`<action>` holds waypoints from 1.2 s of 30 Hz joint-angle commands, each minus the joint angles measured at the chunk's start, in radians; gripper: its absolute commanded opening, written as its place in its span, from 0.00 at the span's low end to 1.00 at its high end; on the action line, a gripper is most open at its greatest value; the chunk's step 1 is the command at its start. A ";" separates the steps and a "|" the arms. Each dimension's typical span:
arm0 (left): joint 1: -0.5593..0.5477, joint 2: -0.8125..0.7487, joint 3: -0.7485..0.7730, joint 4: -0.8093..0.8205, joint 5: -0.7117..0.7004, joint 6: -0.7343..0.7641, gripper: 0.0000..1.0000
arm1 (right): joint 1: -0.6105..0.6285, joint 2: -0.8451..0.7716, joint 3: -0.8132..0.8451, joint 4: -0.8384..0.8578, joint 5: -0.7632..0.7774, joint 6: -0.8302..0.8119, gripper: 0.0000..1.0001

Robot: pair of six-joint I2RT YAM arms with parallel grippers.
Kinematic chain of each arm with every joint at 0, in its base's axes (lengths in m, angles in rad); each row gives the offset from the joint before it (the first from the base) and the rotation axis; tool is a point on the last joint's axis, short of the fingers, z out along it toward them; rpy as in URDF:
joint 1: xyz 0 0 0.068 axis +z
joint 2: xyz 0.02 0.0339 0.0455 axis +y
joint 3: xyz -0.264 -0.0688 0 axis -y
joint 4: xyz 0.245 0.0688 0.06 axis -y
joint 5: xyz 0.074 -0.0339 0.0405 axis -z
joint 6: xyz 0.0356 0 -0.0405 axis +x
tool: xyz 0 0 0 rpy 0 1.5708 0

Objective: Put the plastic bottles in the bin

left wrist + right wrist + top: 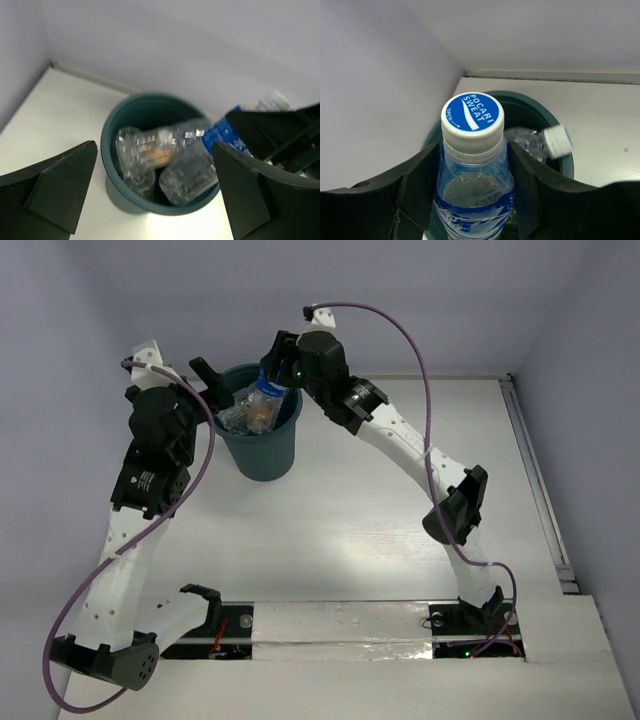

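Note:
The dark teal bin (262,458) stands at the back left of the table. It holds several clear crinkled bottles (190,172), and one shows orange (157,157). My right gripper (272,380) is shut on a blue-labelled bottle (472,195) with a white and blue cap (472,117), held over the bin's right rim (520,96). A clear bottle with a white cap (557,141) lies inside just beyond it. My left gripper (155,195) is open and empty, just left of the bin, looking down into it (111,127). The held bottle's label (225,132) shows at the bin's far right.
The bin sits close to the left and back walls. A raised rail (535,480) runs along the table's right side. The right gripper body (280,130) crowds the bin's right side.

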 commanded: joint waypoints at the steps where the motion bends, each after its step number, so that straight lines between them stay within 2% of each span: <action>1: -0.001 -0.035 -0.050 -0.029 0.065 -0.052 0.99 | 0.043 0.038 0.013 -0.078 0.109 -0.144 0.53; 7: -0.001 -0.070 -0.112 -0.064 0.119 -0.118 0.99 | 0.054 0.004 -0.157 -0.039 0.145 -0.160 0.57; 8: -0.001 -0.073 -0.113 -0.072 0.134 -0.124 0.99 | 0.054 -0.002 -0.168 -0.038 0.147 -0.157 0.60; 10: -0.001 -0.075 -0.104 -0.102 0.142 -0.146 0.99 | 0.054 -0.022 -0.195 -0.023 0.144 -0.149 0.71; 11: -0.001 -0.076 -0.084 -0.108 0.145 -0.150 0.99 | 0.054 -0.049 -0.205 0.003 0.139 -0.146 0.83; 13: -0.001 -0.081 -0.063 -0.131 0.141 -0.155 0.99 | 0.054 -0.069 -0.189 0.016 0.115 -0.146 0.96; 14: -0.001 -0.081 -0.037 -0.142 0.129 -0.155 0.99 | 0.054 -0.071 -0.163 -0.005 0.106 -0.144 1.00; 16: -0.001 -0.075 -0.006 -0.159 0.113 -0.155 0.99 | 0.054 -0.071 -0.069 -0.033 0.083 -0.138 1.00; 20: -0.001 -0.072 0.074 -0.208 0.095 -0.152 0.99 | 0.054 -0.114 0.011 -0.065 0.050 -0.126 1.00; 26: -0.001 -0.092 0.125 -0.236 0.118 -0.178 0.99 | 0.054 -0.278 -0.052 -0.082 0.032 -0.129 1.00; 28: -0.001 -0.110 0.129 -0.224 0.150 -0.196 0.99 | 0.054 -0.360 -0.187 -0.070 0.043 -0.127 0.96; 29: -0.001 -0.116 0.129 -0.217 0.183 -0.202 0.99 | 0.054 -0.476 -0.256 -0.053 0.043 -0.127 0.80; 30: -0.001 -0.136 0.129 -0.213 0.199 -0.212 0.99 | 0.054 -0.547 -0.415 -0.002 0.040 -0.127 0.66; 31: -0.001 -0.145 0.129 -0.208 0.214 -0.212 0.99 | 0.054 -0.622 -0.495 0.025 0.037 -0.127 0.49; 32: -0.001 -0.168 0.132 -0.213 0.233 -0.213 0.99 | 0.054 -0.786 -0.575 0.068 0.046 -0.123 0.16; 33: -0.001 -0.178 0.135 -0.222 0.237 -0.215 0.99 | 0.054 -0.869 -0.652 0.080 0.059 -0.121 0.09; 34: -0.001 -0.190 0.137 -0.233 0.240 -0.215 0.99 | 0.054 -0.954 -0.794 0.088 0.079 -0.120 0.06; 36: -0.001 -0.230 0.135 -0.269 0.228 -0.215 0.99 | 0.054 -1.183 -0.911 0.058 0.157 -0.112 0.07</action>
